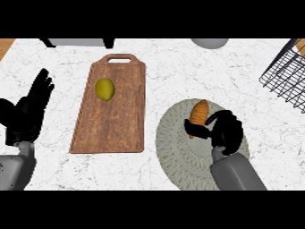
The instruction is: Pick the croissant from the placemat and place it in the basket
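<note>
Right robot hand (226,132): black fingers curled round the lower end of the golden-brown ridged croissant (198,113), which lies on the round grey woven placemat (174,152), projecting beyond the hand toward the far side. Left robot hand (24,114): open, fingers straight, resting at left over white marbled tabletop (201,71). Beyond: brown wooden cutting board (112,120) carrying a yellow-green lemon (105,89). Far right: black wire basket (293,78), well apart from croissant.

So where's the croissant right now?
In the head view the croissant lies on the round grey placemat, right of the wooden cutting board, with the right hand curling its fingers around its lower end.
</note>
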Motion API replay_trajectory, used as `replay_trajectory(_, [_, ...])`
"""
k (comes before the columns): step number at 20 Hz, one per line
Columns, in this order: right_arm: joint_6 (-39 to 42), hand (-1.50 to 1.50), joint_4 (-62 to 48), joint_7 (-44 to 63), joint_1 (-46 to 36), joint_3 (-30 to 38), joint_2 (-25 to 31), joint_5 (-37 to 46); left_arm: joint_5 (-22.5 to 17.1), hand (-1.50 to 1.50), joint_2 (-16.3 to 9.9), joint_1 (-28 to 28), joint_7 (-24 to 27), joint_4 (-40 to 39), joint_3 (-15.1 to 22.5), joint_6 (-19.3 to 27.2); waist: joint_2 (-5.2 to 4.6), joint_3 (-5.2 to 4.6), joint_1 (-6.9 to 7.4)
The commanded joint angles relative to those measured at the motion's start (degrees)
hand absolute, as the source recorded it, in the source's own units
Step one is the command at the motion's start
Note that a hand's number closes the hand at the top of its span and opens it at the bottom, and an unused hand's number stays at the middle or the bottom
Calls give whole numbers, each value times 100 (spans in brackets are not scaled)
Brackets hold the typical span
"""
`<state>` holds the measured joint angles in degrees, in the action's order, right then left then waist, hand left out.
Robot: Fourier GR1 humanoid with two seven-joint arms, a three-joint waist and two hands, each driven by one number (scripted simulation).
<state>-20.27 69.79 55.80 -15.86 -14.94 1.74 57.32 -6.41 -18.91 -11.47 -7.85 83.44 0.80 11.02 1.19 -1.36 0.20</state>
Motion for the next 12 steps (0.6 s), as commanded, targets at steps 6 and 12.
replay_trajectory(6, [643, 150, -692, -2708, -383, -238, -102, -1612, 94, 0, 112, -340, -64, -55, 100, 50, -251, 169, 250])
replay_trajectory(12, [-366, 150, -838, -4140, -451, 215, -160, -2629, -29, 0, 112, -124, 144, -190, 7, -127, -211, 160, 211])
